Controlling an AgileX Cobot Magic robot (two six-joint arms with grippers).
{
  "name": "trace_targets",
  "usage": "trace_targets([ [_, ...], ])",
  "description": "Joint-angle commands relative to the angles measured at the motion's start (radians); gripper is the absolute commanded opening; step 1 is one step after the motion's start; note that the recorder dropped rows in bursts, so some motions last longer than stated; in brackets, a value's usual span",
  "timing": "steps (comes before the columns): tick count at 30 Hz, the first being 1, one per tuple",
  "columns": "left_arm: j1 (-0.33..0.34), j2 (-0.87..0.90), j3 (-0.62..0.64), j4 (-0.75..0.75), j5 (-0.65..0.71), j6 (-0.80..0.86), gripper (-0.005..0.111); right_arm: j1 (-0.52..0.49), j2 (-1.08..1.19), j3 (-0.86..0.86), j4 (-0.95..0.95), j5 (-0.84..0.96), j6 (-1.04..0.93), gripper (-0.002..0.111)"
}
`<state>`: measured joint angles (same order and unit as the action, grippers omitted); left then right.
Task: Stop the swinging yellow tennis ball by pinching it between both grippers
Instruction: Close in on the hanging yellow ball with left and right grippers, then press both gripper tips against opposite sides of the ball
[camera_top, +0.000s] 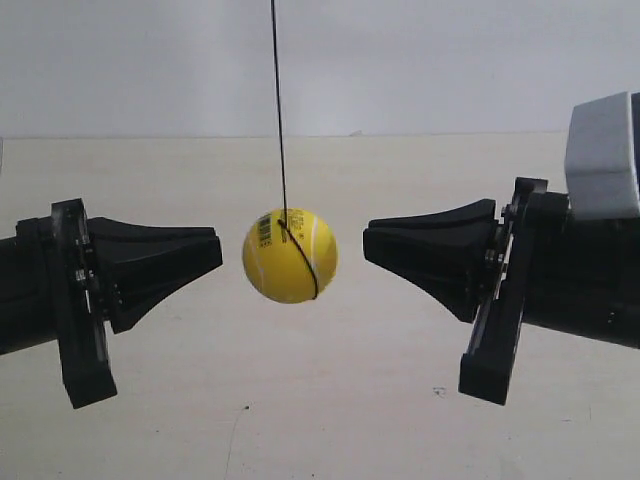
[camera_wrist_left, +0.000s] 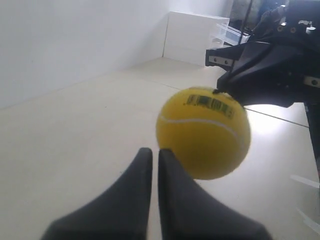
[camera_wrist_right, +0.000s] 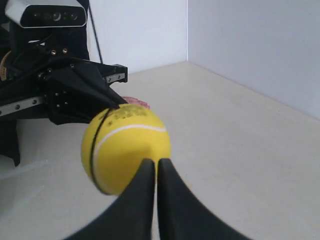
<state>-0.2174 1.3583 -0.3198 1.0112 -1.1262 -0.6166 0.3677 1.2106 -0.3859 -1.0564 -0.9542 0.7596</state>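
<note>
The yellow tennis ball (camera_top: 290, 256) hangs on a thin black string (camera_top: 279, 100) between two black wedge-shaped grippers. The gripper at the exterior view's left (camera_top: 218, 252) points at the ball from a small gap away. The gripper at the exterior view's right (camera_top: 366, 245) faces it from a slightly wider gap. Neither touches the ball. In the left wrist view my left gripper (camera_wrist_left: 151, 151) is shut on nothing, with the ball (camera_wrist_left: 202, 132) just beyond its tips and the other gripper (camera_wrist_left: 265, 65) behind. My right gripper (camera_wrist_right: 153, 162) is also shut and empty, close to the ball (camera_wrist_right: 125, 145).
A pale flat surface (camera_top: 330, 420) lies below the ball, with a white wall behind. A white cabinet (camera_wrist_left: 195, 37) and clear drawers (camera_wrist_left: 227, 32) stand in a far corner. A grey-white camera housing (camera_wrist_right: 47, 15) tops the opposite arm. Something small and pink (camera_wrist_right: 136, 101) shows behind the ball.
</note>
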Motion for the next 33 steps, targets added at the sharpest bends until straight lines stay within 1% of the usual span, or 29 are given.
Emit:
trace_targets([
  [1, -0.004, 0.0, -0.003, -0.002, -0.01, 0.009, 0.005, 0.001, -0.001, -0.005, -0.003, 0.001, 0.0, 0.0],
  [7, -0.004, 0.0, -0.003, 0.021, -0.012, 0.002, 0.005, 0.001, -0.001, -0.005, -0.036, 0.005, 0.041, 0.0],
  [11, -0.004, 0.0, -0.003, 0.052, -0.048, 0.002, 0.005, 0.001, -0.001, -0.005, -0.073, 0.001, 0.074, 0.0],
  [15, -0.004, 0.004, -0.003, 0.061, -0.057, 0.002, 0.005, 0.001, -0.001, -0.005, -0.095, -0.023, 0.09, 0.0],
  [23, -0.004, 0.087, -0.003, 0.061, -0.095, 0.034, 0.005, 0.001, 0.004, -0.005, -0.099, -0.039, 0.09, 0.0],
  [29, -0.004, 0.108, -0.003, 0.061, -0.095, 0.05, 0.005, 0.001, 0.077, -0.005, -0.064, -0.052, 0.046, 0.0],
  [33, -0.004, 0.108, -0.003, 0.061, -0.095, 0.059, 0.005, 0.001, 0.126, -0.005, -0.064, -0.113, -0.004, 0.0],
])
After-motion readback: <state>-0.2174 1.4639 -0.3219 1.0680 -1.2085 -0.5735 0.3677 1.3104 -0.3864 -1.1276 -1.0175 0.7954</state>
